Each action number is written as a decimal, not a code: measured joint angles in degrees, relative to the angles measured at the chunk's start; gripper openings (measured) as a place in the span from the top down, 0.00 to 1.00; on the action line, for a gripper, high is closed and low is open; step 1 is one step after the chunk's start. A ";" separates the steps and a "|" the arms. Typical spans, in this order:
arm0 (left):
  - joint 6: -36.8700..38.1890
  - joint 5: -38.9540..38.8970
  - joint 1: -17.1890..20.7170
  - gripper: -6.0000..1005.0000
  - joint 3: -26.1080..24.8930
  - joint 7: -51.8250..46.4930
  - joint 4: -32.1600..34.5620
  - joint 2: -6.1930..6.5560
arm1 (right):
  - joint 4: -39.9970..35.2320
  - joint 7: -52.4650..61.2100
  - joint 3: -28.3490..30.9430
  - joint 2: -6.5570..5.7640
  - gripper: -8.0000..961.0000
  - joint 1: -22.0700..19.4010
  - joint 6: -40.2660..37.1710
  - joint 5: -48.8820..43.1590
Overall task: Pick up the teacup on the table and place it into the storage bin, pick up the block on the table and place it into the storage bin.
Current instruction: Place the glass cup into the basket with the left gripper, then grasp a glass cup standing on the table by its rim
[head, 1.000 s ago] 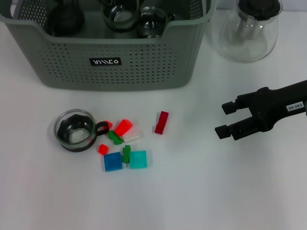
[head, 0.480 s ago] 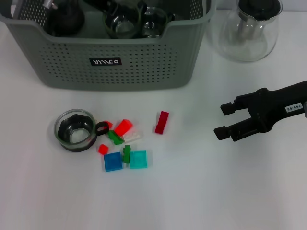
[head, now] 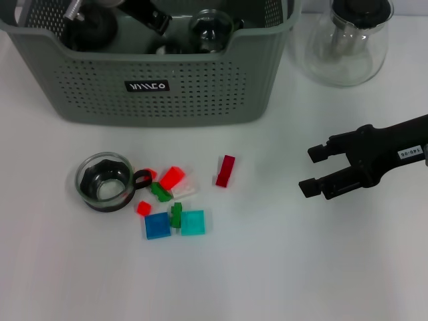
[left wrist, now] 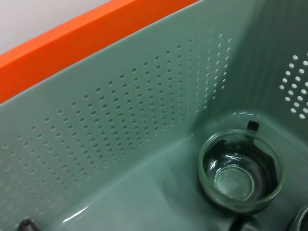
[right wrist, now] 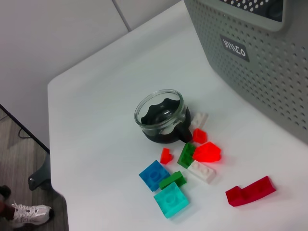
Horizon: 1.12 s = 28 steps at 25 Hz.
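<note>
A glass teacup [head: 103, 182] with a dark base and black handle stands on the white table, left of a cluster of small blocks [head: 172, 208] in red, green, blue, cyan and white. A dark red block [head: 225, 170] lies apart to their right. The right wrist view shows the same teacup [right wrist: 161, 115] and dark red block [right wrist: 250, 191]. My right gripper [head: 309, 169] hovers open to the right of the blocks, holding nothing. The grey-green storage bin [head: 160, 87] holds glass teacups [left wrist: 240, 175]. My left gripper [head: 148, 17] reaches inside the bin at the top edge.
A clear glass teapot [head: 344, 43] with a black lid stands right of the bin. The table's left edge [right wrist: 50, 144] drops to the floor in the right wrist view. An orange strip [left wrist: 72, 43] runs behind the bin's far wall.
The left arm has shifted inside the bin and the middle teacup there is now mostly hidden behind the bin's front rim. The right gripper has stayed almost in place.
</note>
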 joint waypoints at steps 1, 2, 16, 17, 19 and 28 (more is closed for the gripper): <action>-0.01 0.00 0.00 0.93 0.01 0.00 0.00 -0.04 | 0.01 0.00 0.00 -0.04 0.03 0.00 0.00 0.00; 0.01 0.00 0.00 0.91 0.01 -0.01 0.04 -0.08 | 0.01 0.00 0.01 -0.09 0.03 -0.03 0.00 0.00; 10.48 -0.42 4.30 0.54 -3.85 -2.87 23.30 -0.10 | 0.03 -0.08 0.05 -0.34 0.03 -0.53 -0.01 0.00; 11.77 -0.49 4.83 0.51 -4.88 -3.14 26.23 -0.07 | 0.03 -0.15 0.06 -0.38 0.03 -0.58 0.00 0.00; 14.58 -1.06 5.91 0.44 -7.38 -3.34 31.78 -0.07 | 0.02 -0.45 0.14 -0.47 0.03 -0.66 0.00 0.00; 29.26 -38.53 21.59 0.33 -17.95 8.88 53.51 0.24 | 0.02 -0.92 0.81 -0.67 0.03 -1.00 -0.10 -0.01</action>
